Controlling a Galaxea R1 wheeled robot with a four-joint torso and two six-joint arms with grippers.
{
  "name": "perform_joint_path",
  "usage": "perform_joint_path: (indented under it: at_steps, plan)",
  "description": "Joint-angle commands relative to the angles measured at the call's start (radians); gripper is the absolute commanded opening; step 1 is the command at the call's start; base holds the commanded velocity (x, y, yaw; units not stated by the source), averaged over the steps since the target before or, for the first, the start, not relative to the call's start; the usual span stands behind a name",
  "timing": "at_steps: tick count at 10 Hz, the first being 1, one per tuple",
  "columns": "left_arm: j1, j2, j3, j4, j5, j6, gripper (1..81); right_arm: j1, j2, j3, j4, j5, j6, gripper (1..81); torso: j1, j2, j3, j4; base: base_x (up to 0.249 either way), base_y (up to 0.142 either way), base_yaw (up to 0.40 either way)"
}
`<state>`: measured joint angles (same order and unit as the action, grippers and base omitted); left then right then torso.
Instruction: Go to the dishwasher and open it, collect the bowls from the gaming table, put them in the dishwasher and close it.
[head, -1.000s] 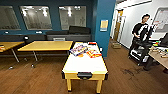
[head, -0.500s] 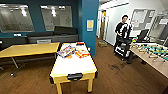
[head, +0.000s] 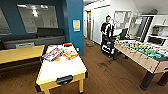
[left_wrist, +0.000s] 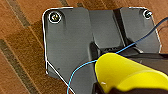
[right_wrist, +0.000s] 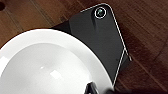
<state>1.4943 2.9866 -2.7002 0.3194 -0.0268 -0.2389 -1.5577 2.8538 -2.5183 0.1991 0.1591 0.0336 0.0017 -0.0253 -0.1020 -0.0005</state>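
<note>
Bowls first: one white bowl (right_wrist: 47, 67) shows large in the right wrist view, over dark wood floor (right_wrist: 150, 30), and one yellow bowl (left_wrist: 130, 72) shows in the left wrist view, over lighter wood planks (left_wrist: 22, 45) with a thin blue cable (left_wrist: 82, 65) crossing behind it. Whether either claw is clenched on its bowl or released, I cannot tell; the fingers are not clear enough.

From the head view, the gaming table (head: 61, 68) stands left of centre, its white top bordered in yellow, long side running away from us. On its far end lie some colourful flat packets (head: 53, 54), too blurred to count or name. One plain yellow-topped table (head: 20, 53) sits just beside it to the left, with a dark sofa (head: 37, 37) behind, against a blue wall (head: 73, 15). One foosball table (head: 142, 53) stands on the right, well apart from the gaming table, bare brown floor (head: 105, 75) between them. One person (head: 107, 31) stands beyond it, behind a dark cart (head: 108, 46), near white shelving (head: 156, 27).
</note>
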Motion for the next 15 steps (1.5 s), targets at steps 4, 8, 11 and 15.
perform_joint_path:
  at_steps: [4,8,11,15]
  plan:
    - [-0.038,-0.003,-0.001,0.010,0.048,0.004,1.0,0.032,-0.008,0.004,-0.010,-0.053,-0.001,1.0,0.000,0.000,0.096,0.000,0.000,0.000,-0.391]
    - [-0.039,-0.001,-0.001,0.012,0.050,0.004,1.0,0.032,-0.006,0.004,-0.010,-0.052,0.000,1.0,-0.002,-0.001,0.105,0.000,0.000,0.000,-0.391]
    - [-0.039,0.000,-0.001,0.010,0.050,0.007,1.0,0.033,-0.005,0.003,-0.009,-0.052,0.000,1.0,-0.002,-0.001,0.105,0.000,0.000,0.000,-0.391]
    - [-0.039,0.005,-0.001,0.010,0.050,0.009,1.0,0.037,-0.003,0.001,-0.010,-0.053,0.000,1.0,-0.002,-0.002,0.105,0.000,0.000,0.000,-0.391]
